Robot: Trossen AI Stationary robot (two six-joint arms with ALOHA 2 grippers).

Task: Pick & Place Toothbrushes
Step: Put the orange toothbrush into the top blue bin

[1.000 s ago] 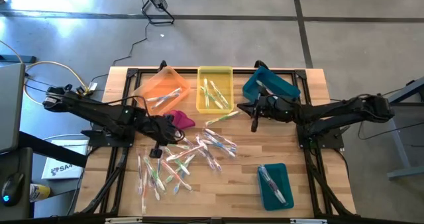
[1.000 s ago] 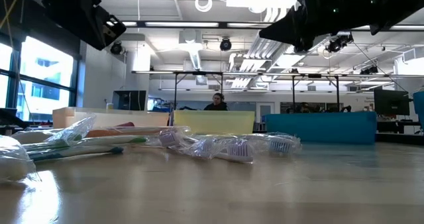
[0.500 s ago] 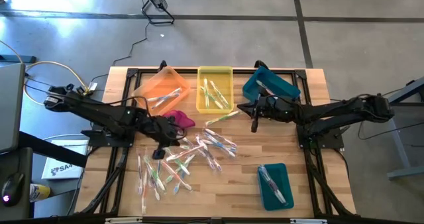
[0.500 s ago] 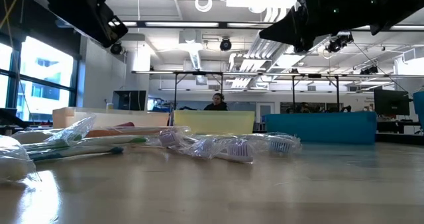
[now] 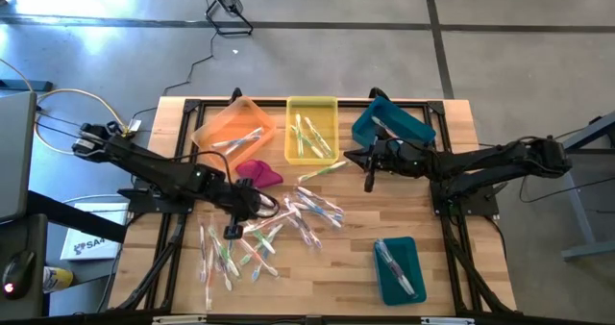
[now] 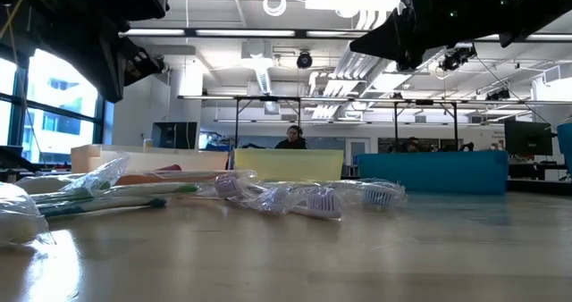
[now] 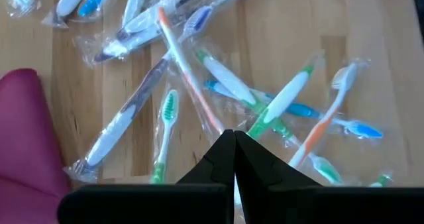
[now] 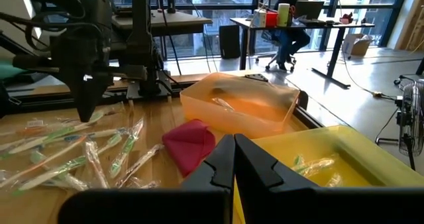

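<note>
Many toothbrushes (image 5: 288, 219) in clear wrappers lie loose on the wooden table, in its middle and near left. More lie in the orange bin (image 5: 235, 133), the yellow bin (image 5: 312, 131) and the near teal bin (image 5: 399, 269). My left gripper (image 7: 232, 134) is shut and slants down above the pile's left part, beside the magenta cloth (image 5: 259, 171), with nothing between its fingers. My right gripper (image 8: 233, 139) is shut and nearly level, held above the table in front of the far teal bin (image 5: 389, 123).
The orange, yellow and far teal bins stand in a row along the far edge; the other teal bin stands near right. Bare wood (image 5: 336, 277) lies between the pile and that bin. A person (image 6: 292, 137) sits in the room beyond.
My left gripper has sunk a little and gone toward the table's near edge over the toothbrush pile, rolling somewhat about its own line. It stays shut.
</note>
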